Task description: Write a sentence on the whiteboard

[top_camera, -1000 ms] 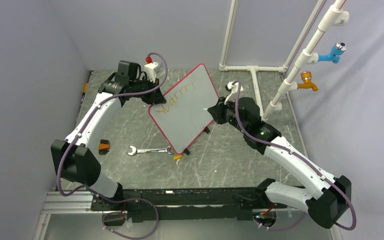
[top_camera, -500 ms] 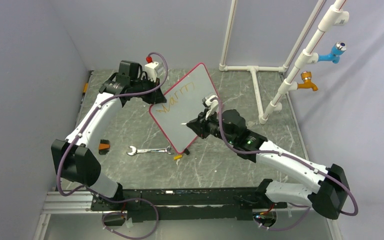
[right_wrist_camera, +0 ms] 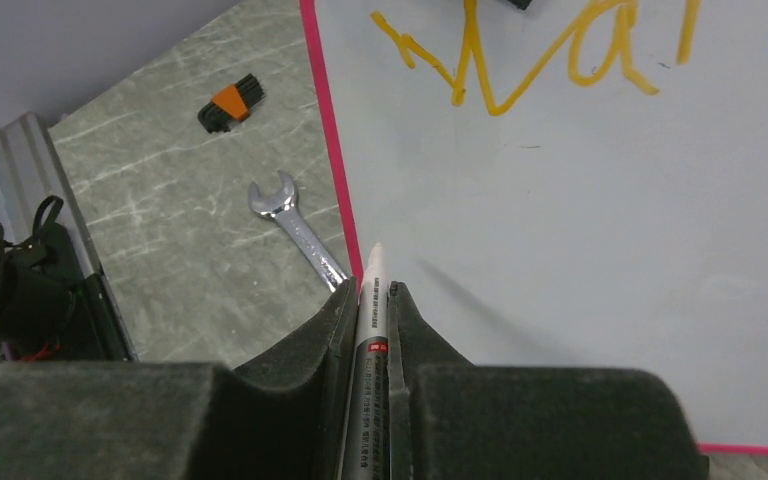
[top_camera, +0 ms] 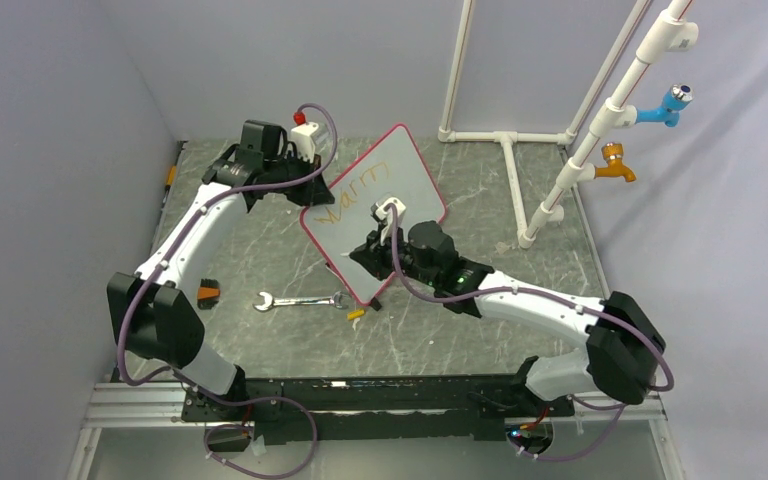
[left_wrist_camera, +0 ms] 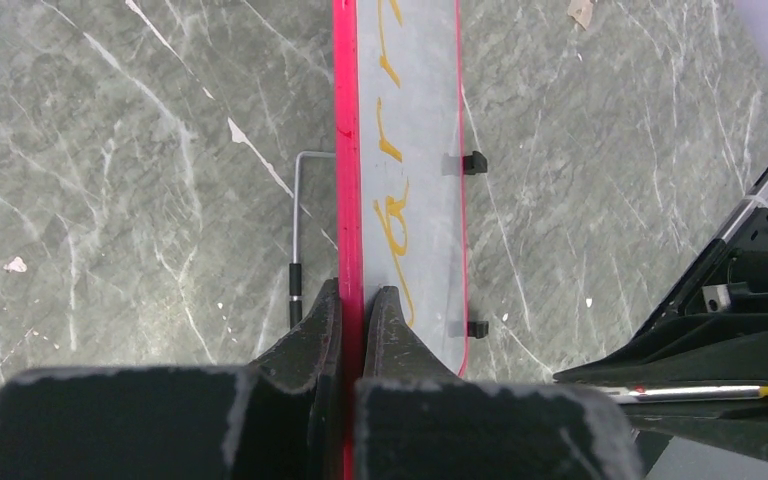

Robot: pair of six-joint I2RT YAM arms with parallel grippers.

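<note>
The whiteboard (top_camera: 375, 205), white with a red-pink rim, stands tilted on the table with orange letters near its top left. My left gripper (top_camera: 305, 190) is shut on its upper left rim; in the left wrist view the jaws (left_wrist_camera: 352, 305) pinch the red rim of the whiteboard (left_wrist_camera: 405, 120). My right gripper (top_camera: 360, 252) is shut on a white marker (right_wrist_camera: 372, 290), its tip pointing at the lower left part of the whiteboard (right_wrist_camera: 580, 220), close to the rim. I cannot tell if the tip touches.
A silver wrench (top_camera: 295, 300) lies left of the board's lower corner and shows in the right wrist view (right_wrist_camera: 295, 225). A black-orange hex key set (top_camera: 207, 292) lies further left. An orange cap (top_camera: 356, 314) lies by the board's foot. White pipes with taps (top_camera: 610, 130) stand back right.
My right arm has swung left across the board, from its right edge to its lower left area, carrying the marker. The left arm holds still.
</note>
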